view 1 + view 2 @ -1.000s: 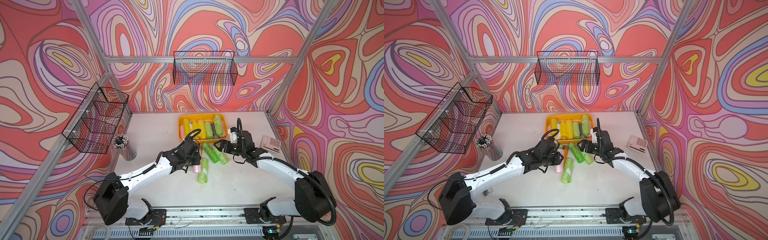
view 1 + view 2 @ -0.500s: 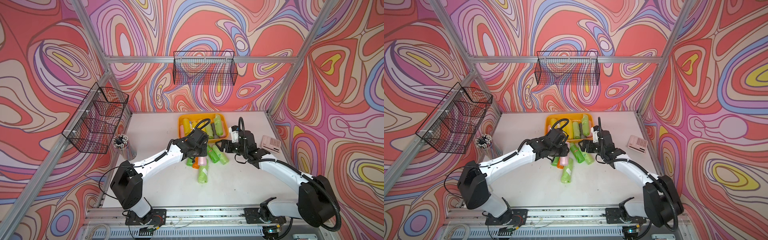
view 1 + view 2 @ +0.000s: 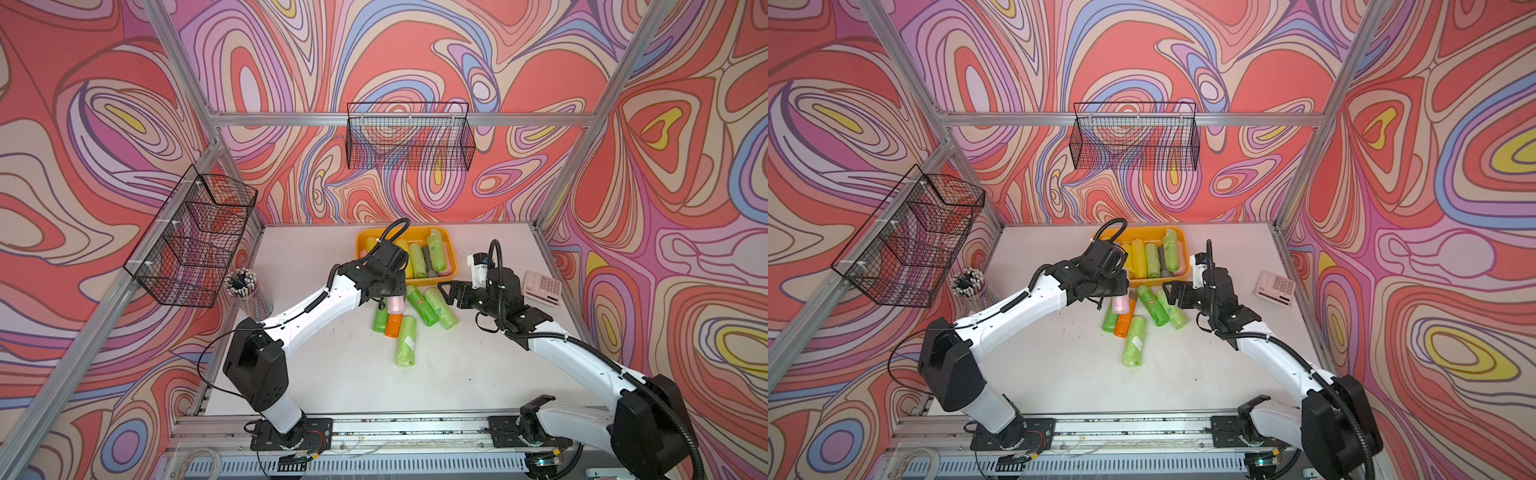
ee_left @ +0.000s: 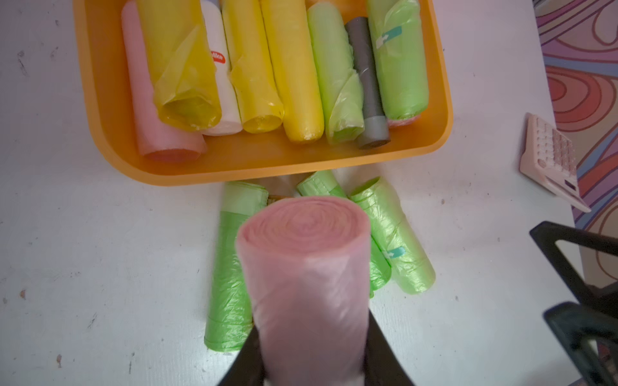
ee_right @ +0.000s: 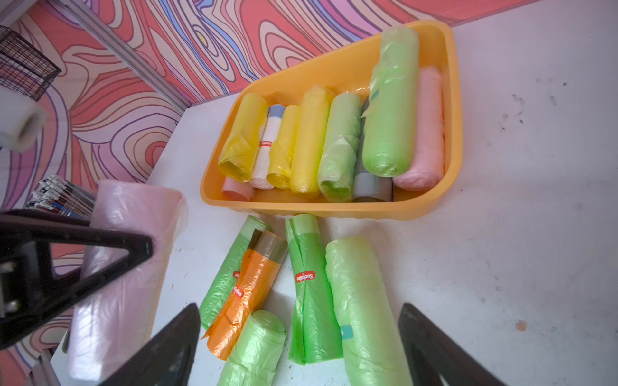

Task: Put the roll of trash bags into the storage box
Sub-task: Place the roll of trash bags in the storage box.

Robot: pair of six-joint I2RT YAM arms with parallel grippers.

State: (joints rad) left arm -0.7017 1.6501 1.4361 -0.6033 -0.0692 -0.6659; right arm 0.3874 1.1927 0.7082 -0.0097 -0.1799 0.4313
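Left wrist view puts the pink roll of trash bags (image 4: 302, 267) right in front of me, clamped in the left gripper (image 4: 311, 324). A black finger (image 4: 242, 361) presses each side of the roll around its middle, and the roll sticks out on both sides of the grip. It hangs clear of the table, over the loose green rolls (image 4: 230, 267) that lie just short of the storage box (image 4: 267, 163). It is not yet above the box.

It looks light to me, thin film wound tight, so firm at the core but soft and glossy on the outside. The outer wrap seems loose and wrinkled, and I'd guess it could slide on the layers beneath under a hard pinch. It is not fragile, and a short drop should do it no harm. A hold across the middle balances it better, since gripped near one end it might swivel or droop.

The box is already crowded with yellow, green, grey and pink rolls side by side, so this one will likely rest on top of them.

The right gripper (image 5: 301, 347) has its fingers spread wide apart and holds nothing, hovering above the green rolls on the table.
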